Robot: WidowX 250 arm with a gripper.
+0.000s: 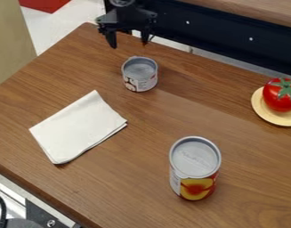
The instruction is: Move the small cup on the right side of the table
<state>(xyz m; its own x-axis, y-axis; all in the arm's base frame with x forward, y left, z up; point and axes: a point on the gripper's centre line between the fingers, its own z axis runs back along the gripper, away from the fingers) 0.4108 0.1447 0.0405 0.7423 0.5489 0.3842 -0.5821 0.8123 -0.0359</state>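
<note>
Table: in the camera view, a brown wood-grain top (254, 156) with dark streaks along its grain; its far edge slants down to the right from the far-left corner, and its near-left edge runs down toward the bottom of the view.
Gripper: the black claw (129, 41) hangs by the far-left corner of the table, released, its two fingers spread well apart and pointing down.
Small can: the low, grey-topped tin (139, 74) stands upright near the far edge, toward the far-left corner, below and apart from the claw.
Napkin: a white folded cloth (79, 129) lies flat toward the left edge, its layers showing along one side.
Tall can: a grey-lidded can (195, 165) with a red and yellow label stands upright, nearer the front than the small tin.
Tomato: red with a green star-shaped top (280, 95), it sits on a pale yellow plate (267, 116) near the far edge, well to the right.
Room beyond the far edge: a dark navy panel (224, 38) with white dots runs under a wooden ledge (260, 10).
Room at the left: a beige panel (10, 44), white floor (61, 22) and a red object (45, 3).
Near-left edge: below it, a black cable (1, 209) and metal parts.
</note>
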